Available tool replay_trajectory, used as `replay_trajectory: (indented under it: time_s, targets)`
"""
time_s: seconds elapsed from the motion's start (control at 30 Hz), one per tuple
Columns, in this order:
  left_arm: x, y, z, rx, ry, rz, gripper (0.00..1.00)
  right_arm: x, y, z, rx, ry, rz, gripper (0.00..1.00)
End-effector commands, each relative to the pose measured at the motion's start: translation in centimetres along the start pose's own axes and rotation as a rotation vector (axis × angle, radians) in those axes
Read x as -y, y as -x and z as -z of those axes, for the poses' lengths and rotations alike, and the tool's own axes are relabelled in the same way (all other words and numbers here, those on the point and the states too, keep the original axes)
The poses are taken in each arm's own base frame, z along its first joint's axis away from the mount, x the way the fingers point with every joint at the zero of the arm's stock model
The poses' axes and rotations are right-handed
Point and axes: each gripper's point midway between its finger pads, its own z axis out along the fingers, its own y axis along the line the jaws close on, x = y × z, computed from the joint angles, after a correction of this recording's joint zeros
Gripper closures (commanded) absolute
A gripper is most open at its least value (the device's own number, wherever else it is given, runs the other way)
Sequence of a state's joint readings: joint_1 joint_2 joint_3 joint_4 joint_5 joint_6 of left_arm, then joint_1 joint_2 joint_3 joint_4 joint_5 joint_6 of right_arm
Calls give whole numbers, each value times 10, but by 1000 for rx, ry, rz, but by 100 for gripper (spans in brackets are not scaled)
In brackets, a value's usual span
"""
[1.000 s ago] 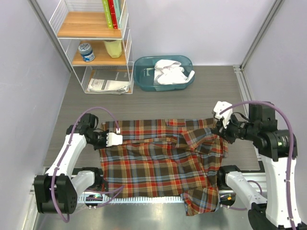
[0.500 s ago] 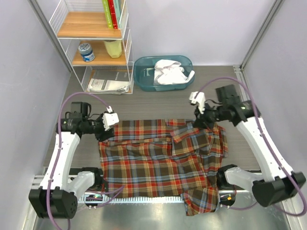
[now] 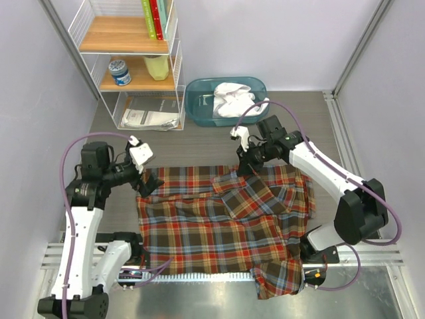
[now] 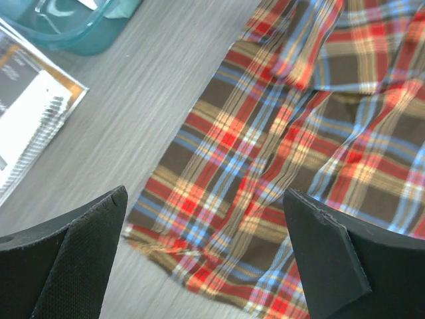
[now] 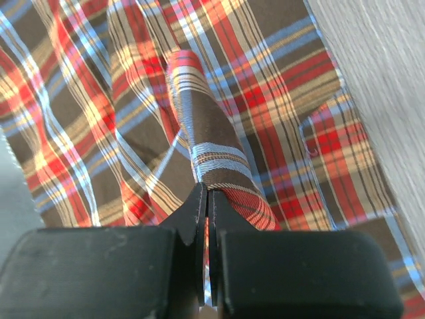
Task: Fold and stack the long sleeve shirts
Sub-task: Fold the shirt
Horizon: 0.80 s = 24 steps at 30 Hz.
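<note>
The plaid long sleeve shirt [image 3: 219,219] lies spread across the near table, one part hanging over the front edge. My left gripper [image 3: 149,179] hovers open just off its far-left corner. In the left wrist view that corner [image 4: 219,199] lies flat between my left gripper's [image 4: 206,256] wide-apart fingers [image 4: 73,259], untouched. My right gripper [image 3: 247,166] is over the shirt's far edge near the middle. There it is shut on a raised fold of plaid cloth [image 5: 206,133], which runs up into the closed right gripper [image 5: 207,194]. A white long sleeve shirt [image 3: 236,100] sits crumpled in a teal basin [image 3: 196,109].
A wire shelf unit [image 3: 133,66] with books, a jar and a booklet [image 3: 149,118] stands at the back left. The basin [image 4: 73,30] and booklet [image 4: 26,126] also show in the left wrist view. Metal frame posts run along both sides.
My left gripper opened, let go of the shirt's far-left corner and rose. My right gripper carried its fold of plaid leftward along the far edge towards the middle.
</note>
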<state>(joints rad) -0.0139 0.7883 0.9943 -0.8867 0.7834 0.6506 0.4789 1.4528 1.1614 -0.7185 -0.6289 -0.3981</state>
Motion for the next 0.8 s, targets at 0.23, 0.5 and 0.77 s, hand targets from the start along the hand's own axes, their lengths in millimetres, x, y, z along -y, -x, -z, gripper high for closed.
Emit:
replay_trajectory:
  time_s: [0.23,0.5,0.77]
  targets:
    - [18,33,-78,28,164,-240,0,-29,36,-7,130,187,-124,99]
    - [103,60,-134,158,248,-639,0,-47,41,-10,136,328,-355,99]
    - [128,59,-166,187,291,-643,0,-40,41,-5,169,424,-567,99]
